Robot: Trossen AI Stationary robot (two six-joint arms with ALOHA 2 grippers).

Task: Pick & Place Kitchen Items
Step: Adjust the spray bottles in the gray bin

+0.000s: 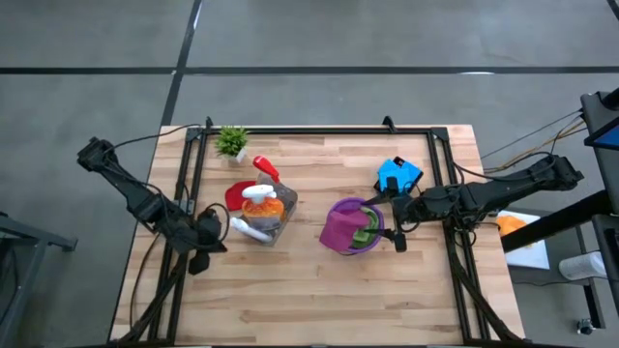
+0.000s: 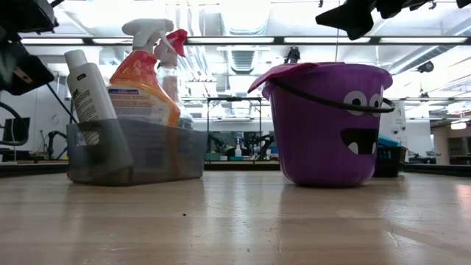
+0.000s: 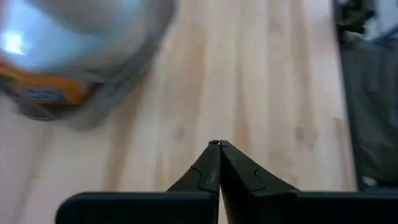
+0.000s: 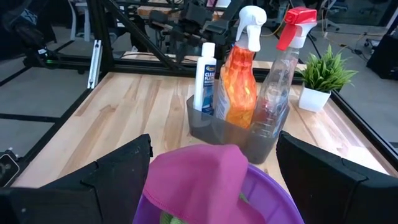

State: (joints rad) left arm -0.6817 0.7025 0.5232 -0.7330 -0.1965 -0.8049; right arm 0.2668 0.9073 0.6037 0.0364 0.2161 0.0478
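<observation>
A grey caddy point(image 1: 269, 224) holds an orange spray bottle point(image 4: 239, 84) with a white trigger, a white-topped bottle point(image 4: 205, 78) and a clear bottle with a red trigger point(image 4: 283, 74). My left gripper point(image 3: 216, 145) is shut and empty over bare wood, just to the caddy's left point(image 1: 215, 235). A purple bucket point(image 2: 327, 125) stands right of the caddy, with a magenta cloth point(image 4: 199, 177) draped over its rim and a green cloth point(image 1: 366, 229) inside. My right gripper point(image 1: 397, 222) hovers open at the bucket's right side, one finger on either side of the magenta cloth in the right wrist view. Blue sponges point(image 1: 397, 175) lie behind the bucket.
A small green potted plant point(image 1: 232, 142) stands at the far left of the table. A red cloth point(image 1: 235, 196) lies behind the caddy. A black metal frame point(image 1: 440, 155) runs along the far and side edges. Bare wood point(image 1: 319, 300) stretches along the near side.
</observation>
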